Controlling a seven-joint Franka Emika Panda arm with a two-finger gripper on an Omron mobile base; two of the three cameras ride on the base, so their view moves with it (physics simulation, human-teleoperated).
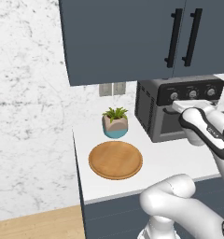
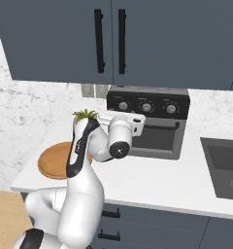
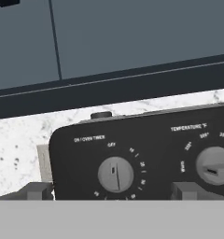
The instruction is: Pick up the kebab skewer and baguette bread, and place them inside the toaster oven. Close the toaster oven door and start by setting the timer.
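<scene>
Jaws spread wide, gripping nothing, before the oven's [image 2: 148, 127] timer knob [image 3: 115, 174]; door [image 2: 155, 138] shut. Wooden plate [image 1: 115, 159] bare. Arm reaches forward, level.

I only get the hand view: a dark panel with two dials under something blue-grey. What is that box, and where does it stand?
Observer: It's the top of a toaster oven, standing on a white counter under blue-grey cabinets.
Operator: Is its front open?
Observer: No, the toaster oven door is shut, with its bar handle at the top edge.
Operator: Is anything else on that counter?
Observer: A round wooden plate lies to the oven's left as the robot faces it, with a small potted plant behind it.
</scene>
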